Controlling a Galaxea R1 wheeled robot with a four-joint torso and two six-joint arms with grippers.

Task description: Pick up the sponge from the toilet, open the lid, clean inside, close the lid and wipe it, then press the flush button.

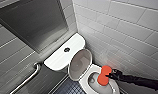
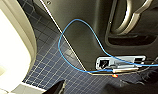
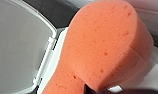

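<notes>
The right arm [image 1: 141, 81] reaches in from the picture's right, stretched long and nearly level, angled slightly downward toward its base. The right gripper [image 1: 110, 75] at its end is clamped on the sponge [image 1: 104, 74], gripping one edge.

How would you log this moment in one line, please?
white oval lid: up | orange-red peanut-shaped sponge: in right claw, over white ceramic toilet

the orange-red sponge [image 1: 104, 74], pinched at its middle like a peanut, hangs over the open bowl of the glossy white toilet [image 1: 56, 62], clamped at one edge by the right gripper [image 1: 111, 75]. the oval lid [image 1: 80, 63] stands raised, greyish inner face showing, back by the cistern. the dark round flush button [image 1: 67, 49] sits mid-top of the cistern.
</notes>
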